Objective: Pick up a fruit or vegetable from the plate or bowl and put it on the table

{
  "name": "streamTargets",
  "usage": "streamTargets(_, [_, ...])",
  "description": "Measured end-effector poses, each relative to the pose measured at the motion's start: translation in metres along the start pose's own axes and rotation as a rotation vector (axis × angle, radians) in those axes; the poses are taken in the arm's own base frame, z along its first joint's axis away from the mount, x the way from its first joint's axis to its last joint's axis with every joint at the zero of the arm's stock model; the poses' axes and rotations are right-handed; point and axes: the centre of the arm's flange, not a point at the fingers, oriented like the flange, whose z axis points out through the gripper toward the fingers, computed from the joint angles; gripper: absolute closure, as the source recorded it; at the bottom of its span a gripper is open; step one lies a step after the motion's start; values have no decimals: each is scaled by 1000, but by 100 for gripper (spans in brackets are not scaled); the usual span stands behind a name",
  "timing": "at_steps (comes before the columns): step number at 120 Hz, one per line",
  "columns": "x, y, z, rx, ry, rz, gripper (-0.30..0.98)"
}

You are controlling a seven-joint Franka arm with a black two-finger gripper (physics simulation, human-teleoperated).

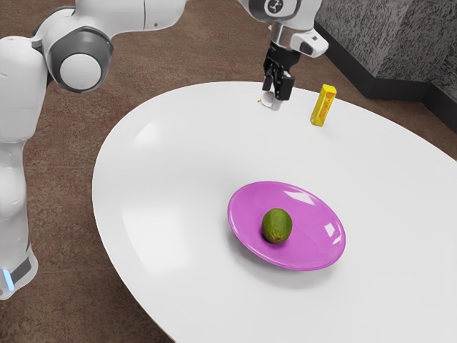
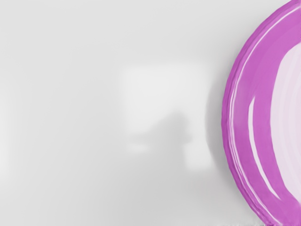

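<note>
with twelve o'clock at the top of the exterior view, the green fruit (image 1: 277, 226) lies at six o'clock from the gripper (image 1: 278, 81), well apart from it. that line is what the coming move turns on: the hand needs to travel toward six before it comes down. the fruit rests in the purple plate (image 1: 321, 232), a little toward nine o'clock of its middle, and its long axis runs roughly from twelve to six, so closing across it from three and nine should suit. i can't tell from here whether the gripper is open or closed, or whether it touches the small white thing (image 1: 271, 102) just beneath it.

the exterior view also gives the yellow box (image 1: 323, 106), at four o'clock from the gripper, and plenty of bare table (image 1: 164, 179) for setting down. the wrist view adds the plate's pale inner area (image 2: 289, 117) and a soft shadow (image 2: 174, 127) on the tabletop beside its rim.
</note>
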Motion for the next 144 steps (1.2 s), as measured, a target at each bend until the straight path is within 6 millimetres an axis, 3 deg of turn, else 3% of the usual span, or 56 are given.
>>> streamTargets(66, [1,0,2,-10,-2,37,0])
streamTargets(77, [-6,-23,0,-62,9,-20,0])
streamTargets(82, [-9,-20,-3,-89,6,-41,0])
streamTargets(90, [-13,4,-11,-122,-6,-52,0])
streamTargets(102, [-14,61,-14,-161,-45,-59,0])
streamTargets(116, [-27,151,-28,-186,-75,-65,0])
streamTargets(127, [-51,209,-24,-178,-115,-114,0])
streamTargets(136, [-81,238,-23,-160,-130,-194,0])
streamTargets(144, [-96,266,-22,-154,-132,-241,0])
